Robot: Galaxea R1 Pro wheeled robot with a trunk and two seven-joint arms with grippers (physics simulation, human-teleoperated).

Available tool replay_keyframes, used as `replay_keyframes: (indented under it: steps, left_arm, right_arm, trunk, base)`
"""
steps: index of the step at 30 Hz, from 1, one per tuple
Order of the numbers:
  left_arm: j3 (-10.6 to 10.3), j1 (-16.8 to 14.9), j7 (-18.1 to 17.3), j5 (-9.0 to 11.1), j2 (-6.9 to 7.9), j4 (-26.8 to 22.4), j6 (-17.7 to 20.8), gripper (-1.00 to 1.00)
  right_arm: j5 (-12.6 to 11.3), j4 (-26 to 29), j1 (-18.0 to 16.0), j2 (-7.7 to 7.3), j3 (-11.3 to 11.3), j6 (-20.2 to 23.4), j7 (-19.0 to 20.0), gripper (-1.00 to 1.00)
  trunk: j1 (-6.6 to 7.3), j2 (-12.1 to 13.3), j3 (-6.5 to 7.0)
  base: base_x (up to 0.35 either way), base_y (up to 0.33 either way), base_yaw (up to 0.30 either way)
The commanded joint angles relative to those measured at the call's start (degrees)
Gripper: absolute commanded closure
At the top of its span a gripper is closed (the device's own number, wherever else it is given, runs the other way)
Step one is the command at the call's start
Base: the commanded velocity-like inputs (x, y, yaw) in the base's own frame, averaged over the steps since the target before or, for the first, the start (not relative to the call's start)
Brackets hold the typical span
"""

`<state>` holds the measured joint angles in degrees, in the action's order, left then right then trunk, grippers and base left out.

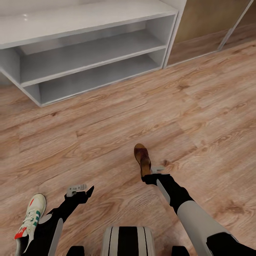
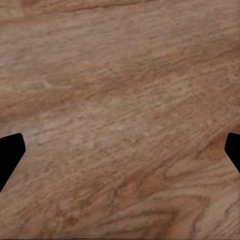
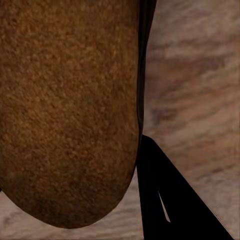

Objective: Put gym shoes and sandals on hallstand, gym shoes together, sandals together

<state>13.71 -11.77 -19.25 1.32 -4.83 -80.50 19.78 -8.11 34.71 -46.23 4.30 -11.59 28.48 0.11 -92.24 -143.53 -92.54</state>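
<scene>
Not much of this job looks done, going by the head view. The hallstand [image 1: 89,46] sits at the far left with its flat top and both open shelves bare as far as I can see (the top runs off the frame, so I can't vouch for all of it).

What's visible of the footwear: one sandal [image 1: 142,159] near the middle of the corridor floor [image 1: 199,117], with the right gripper [image 1: 152,172] right at its near end. The right wrist view has the tan footbed [image 3: 70,110] huge and close, with one dark finger [image 3: 165,200] alongside its edge. I'd guess it's pinching the sandal, but I honestly can't tell whether the pincer is clamped on it or just pressed up beside it, and I can't say if the sandal is lifted or resting on the planks.

One gym shoe [image 1: 32,218] lies on the floor at the near left, just beside the left arm. The left gripper [image 1: 79,190] is over bare planks and spread wide; the left wrist view shows its two fingertips [image 2: 10,155] at opposite edges with nothing but wood grain between them.

So my read: first pick in progress at best, four shoes left to rack, then pairing them up.
</scene>
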Motion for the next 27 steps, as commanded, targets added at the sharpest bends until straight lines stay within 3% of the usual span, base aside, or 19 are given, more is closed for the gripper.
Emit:
replay_keyframes:
  steps: [1,27]
  left_arm:
    - [0.0,0.0,0.0,0.0,0.0,0.0,0.0,-1.0]
    - [0.1,0.0,0.0,0.0,0.0,0.0,0.0,-1.0]
  right_arm:
    - [-0.2,0.0,0.0,0.0,0.0,0.0,-0.2,1.0]
    - [-0.2,0.0,0.0,0.0,0.0,0.0,-0.2,1.0]
  trunk:
    - [0.0,0.0,-0.07]
    - [0.0,0.0,-1.9]
  base:
    - [0.0,0.0,0.202]
    - [0.0,0.0,0.202]
